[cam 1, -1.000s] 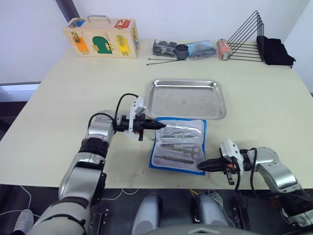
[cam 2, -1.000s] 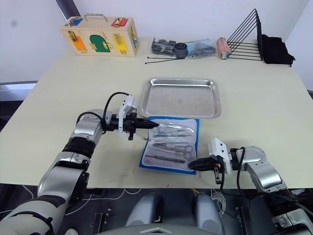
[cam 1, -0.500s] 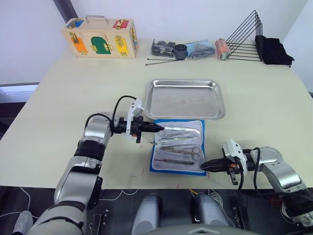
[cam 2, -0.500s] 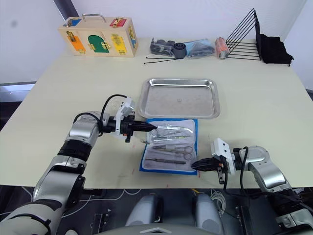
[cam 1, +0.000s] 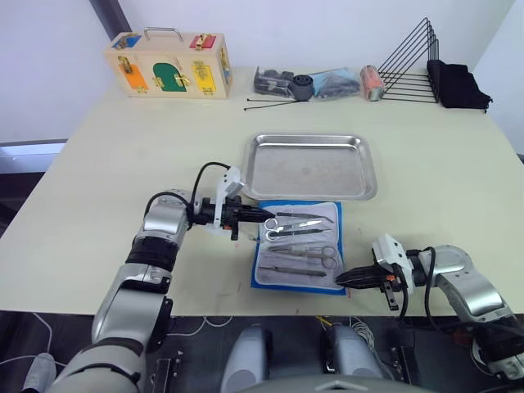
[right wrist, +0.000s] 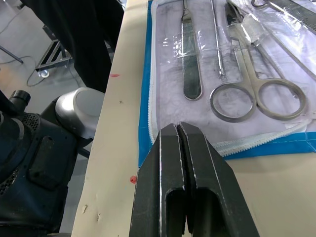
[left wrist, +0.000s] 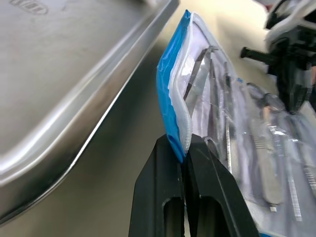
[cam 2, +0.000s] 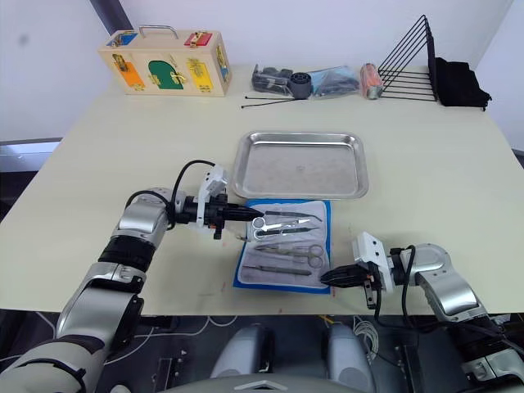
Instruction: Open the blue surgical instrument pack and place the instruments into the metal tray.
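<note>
The blue surgical instrument pack (cam 1: 299, 246) lies flat on the table just in front of the metal tray (cam 1: 311, 166), which holds nothing. Inside the pack, on its whitish lining, lie the instruments: scissors (cam 1: 315, 252), forceps (cam 1: 299, 218) and slim tools. My left gripper (cam 1: 267, 221) is shut on the pack's far left edge, where blue backing and clear film meet (left wrist: 183, 140). At the pack's near right corner, my right gripper (cam 1: 339, 280) is shut, its tip (right wrist: 178, 127) over the blue border with nothing visible between the fingers.
Along the table's far edge stand a wooden latch box (cam 1: 169, 64), a heap of small bags and parts (cam 1: 315, 82), a black wire rack (cam 1: 413, 70) and a black cloth (cam 1: 460, 86). Long black rods (cam 1: 274, 102) lie behind the tray.
My left gripper has shifted slightly nearer and to the left with the pack's edge in it, and the raised clear film has settled lower. My right gripper has moved a little to the right.
</note>
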`<state>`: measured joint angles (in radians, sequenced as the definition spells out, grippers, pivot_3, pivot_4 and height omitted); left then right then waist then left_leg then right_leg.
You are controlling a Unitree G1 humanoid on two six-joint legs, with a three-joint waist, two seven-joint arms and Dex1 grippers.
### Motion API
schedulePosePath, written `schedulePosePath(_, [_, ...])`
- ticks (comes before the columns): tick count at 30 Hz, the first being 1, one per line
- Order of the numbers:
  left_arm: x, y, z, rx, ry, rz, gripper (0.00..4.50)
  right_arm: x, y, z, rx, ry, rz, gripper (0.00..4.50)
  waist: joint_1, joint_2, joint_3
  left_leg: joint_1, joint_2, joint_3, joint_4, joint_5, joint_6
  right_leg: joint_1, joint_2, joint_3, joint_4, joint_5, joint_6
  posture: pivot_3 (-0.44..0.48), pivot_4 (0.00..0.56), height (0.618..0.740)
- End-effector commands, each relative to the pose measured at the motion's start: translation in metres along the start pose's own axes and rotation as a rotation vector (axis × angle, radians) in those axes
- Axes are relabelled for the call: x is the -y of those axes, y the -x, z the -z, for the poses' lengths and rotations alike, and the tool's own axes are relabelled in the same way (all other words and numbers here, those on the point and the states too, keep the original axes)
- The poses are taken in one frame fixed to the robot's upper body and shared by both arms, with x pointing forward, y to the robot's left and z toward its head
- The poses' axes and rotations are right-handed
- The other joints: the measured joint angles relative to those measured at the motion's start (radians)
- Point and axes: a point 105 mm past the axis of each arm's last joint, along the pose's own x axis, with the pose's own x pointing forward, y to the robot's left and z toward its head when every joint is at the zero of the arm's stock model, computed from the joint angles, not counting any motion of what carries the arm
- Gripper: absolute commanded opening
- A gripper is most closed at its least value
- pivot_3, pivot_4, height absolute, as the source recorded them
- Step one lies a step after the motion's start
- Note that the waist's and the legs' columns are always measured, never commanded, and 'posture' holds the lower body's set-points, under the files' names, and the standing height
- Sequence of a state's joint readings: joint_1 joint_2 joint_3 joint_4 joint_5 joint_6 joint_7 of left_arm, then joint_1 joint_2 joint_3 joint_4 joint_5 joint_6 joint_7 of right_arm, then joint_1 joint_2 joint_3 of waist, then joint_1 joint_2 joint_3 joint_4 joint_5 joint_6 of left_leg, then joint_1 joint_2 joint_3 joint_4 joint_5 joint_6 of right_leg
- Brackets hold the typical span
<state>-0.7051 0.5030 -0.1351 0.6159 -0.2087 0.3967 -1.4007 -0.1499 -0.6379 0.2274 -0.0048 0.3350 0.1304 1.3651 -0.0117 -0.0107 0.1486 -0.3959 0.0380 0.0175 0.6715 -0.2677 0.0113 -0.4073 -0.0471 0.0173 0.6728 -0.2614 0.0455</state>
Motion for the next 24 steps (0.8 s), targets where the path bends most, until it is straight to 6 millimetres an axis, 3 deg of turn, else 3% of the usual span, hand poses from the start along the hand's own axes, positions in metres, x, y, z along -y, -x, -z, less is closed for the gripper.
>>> schedulePosePath(1, [-0.0051, -0.002, 0.0318, -0.074, 0.114, -0.045, 0.0, -0.0055, -0.0019, 0.0038, -0.015, -0.003, -0.018, 0.02, 0.0, 0.003, -0.003, 0.0, 0.0, 0.0, 0.0, 0.0, 0.0, 0.0, 0.0, 0.0, 0.0, 0.0, 0.0, 0.0, 0.15, 0.74])
schedulePosePath(10, [-0.0033, 0.0, 0.0304, -0.054, 0.157, -0.025, 0.0, -0.007, -0.0032, 0.0047, -0.014, -0.005, -0.019, 0.02, -0.002, 0.006, -0.008, 0.001, 0.0, 0.001, -0.001, 0.0, 0.0, 0.0, 0.0, 0.001, 0.0, 0.0, 0.0, 0.0, 0.15, 0.74])
schedulePosePath(13, [-0.0007, 0.0013, 0.0279, -0.032, 0.174, -0.007, 0.83, -0.0068, -0.0044, 0.0036, -0.013, -0.005, -0.021, 0.0, -0.003, 0.006, -0.008, 0.001, 0.0, 0.001, -0.001, 0.0, 0.0, 0.0, 0.0, 0.001, 0.0, 0.0, 0.0, 0.0, 0.15, 0.74])
schedulePosePath(15, [-0.0024, 0.0021, 0.0283, -0.021, 0.171, -0.027, 1.74, -0.0075, -0.0053, 0.0029, -0.011, -0.004, -0.022, 0.0, -0.003, 0.006, -0.008, 0.001, 0.0, 0.001, -0.001, 0.0, 0.0, 0.0, 0.0, 0.001, 0.0, 0.0, 0.0, 0.0, 0.15, 0.74])
schedulePosePath(24, [-0.0067, 0.005, 0.0255, 0.044, 0.242, -0.067, 1.74, -0.0083, -0.0075, 0.0008, -0.005, -0.006, -0.025, 0.0, -0.005, 0.006, -0.008, 0.001, 0.0, 0.0, -0.001, 0.0, 0.0, 0.0, 0.001, 0.001, 0.0, 0.0, 0.0, 0.0, 0.15, 0.74])
